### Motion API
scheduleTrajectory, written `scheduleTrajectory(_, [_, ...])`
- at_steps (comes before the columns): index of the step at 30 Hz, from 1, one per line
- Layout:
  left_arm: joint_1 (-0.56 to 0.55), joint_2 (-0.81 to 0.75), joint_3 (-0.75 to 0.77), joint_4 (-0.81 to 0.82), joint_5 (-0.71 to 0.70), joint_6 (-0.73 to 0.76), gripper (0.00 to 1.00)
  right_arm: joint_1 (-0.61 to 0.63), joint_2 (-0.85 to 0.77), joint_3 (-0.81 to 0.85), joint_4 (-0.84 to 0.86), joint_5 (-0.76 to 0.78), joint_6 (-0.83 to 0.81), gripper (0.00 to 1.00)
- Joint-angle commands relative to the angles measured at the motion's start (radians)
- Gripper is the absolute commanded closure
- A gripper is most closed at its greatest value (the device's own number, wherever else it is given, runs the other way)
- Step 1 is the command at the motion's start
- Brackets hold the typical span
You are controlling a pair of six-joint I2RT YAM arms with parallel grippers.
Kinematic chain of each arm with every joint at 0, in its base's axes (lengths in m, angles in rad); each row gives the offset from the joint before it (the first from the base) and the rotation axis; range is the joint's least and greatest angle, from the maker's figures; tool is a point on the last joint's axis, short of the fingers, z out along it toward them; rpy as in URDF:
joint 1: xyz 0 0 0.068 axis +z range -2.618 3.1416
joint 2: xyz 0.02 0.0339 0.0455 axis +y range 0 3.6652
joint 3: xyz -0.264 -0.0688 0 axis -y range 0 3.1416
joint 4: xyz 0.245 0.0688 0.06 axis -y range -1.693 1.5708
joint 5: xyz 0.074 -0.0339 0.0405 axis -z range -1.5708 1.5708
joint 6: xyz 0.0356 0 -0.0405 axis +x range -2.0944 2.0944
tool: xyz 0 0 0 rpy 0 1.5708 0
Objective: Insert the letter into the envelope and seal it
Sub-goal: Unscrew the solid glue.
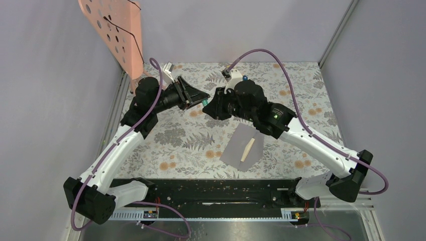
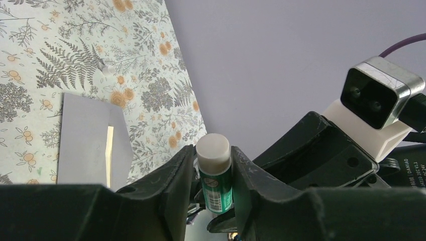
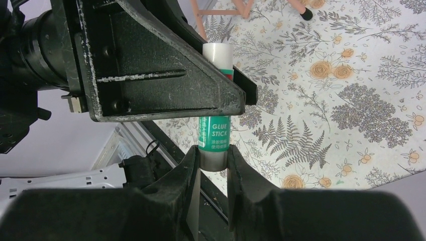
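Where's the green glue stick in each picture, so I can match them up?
Top external: glue stick, a green sliver at centre.
Left wrist: glue stick at bottom centre, white cap up.
Right wrist: glue stick at centre, upright, label readable.
Shared landmark: the floral table cover.

The envelope (image 1: 233, 150) lies flat on the table (image 1: 191, 145), toward 5 o'clock from its centre, with its long axis running 1 to 7 o'clock. It is grey-lilac, plain and unmarked. A narrow cream strip (image 1: 247, 149) (seemingly the letter's edge) shows along its middle.
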Motion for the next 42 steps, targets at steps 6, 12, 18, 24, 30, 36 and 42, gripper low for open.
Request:
scheduleTrajectory(6, [0.0,-0.001,0.032,0.031,0.012,0.007,1.0,-0.006,0.005,0.042,-0.005,-0.024,-0.011,1.0])
scheduleTrajectory(12, [0.001,-0.019,0.02,0.032,-0.008,0.006,1.0,-0.027,-0.013,0.022,-0.005,-0.018,0.003,0.94])
scheduleTrajectory(18, [0.002,-0.043,0.015,0.009,-0.058,0.007,1.0,-0.037,-0.078,-0.014,-0.005,-0.003,-0.006,0.5])
scheduleTrajectory(24, [0.003,-0.042,0.011,0.011,-0.077,-0.003,1.0,-0.015,-0.103,-0.037,0.0,0.047,-0.02,0.33])
scheduleTrajectory(30, [0.003,-0.036,0.014,0.009,-0.078,-0.01,1.0,0.028,-0.046,0.039,-0.062,0.116,-0.077,0.31])
scheduleTrajectory(36, [0.003,-0.034,0.02,0.007,-0.083,-0.008,1.0,0.081,0.03,0.155,-0.159,0.229,-0.163,0.34])
scheduleTrajectory(42, [0.003,-0.028,0.025,0.012,-0.078,-0.011,1.0,0.098,0.085,0.206,-0.188,0.215,-0.171,0.38])
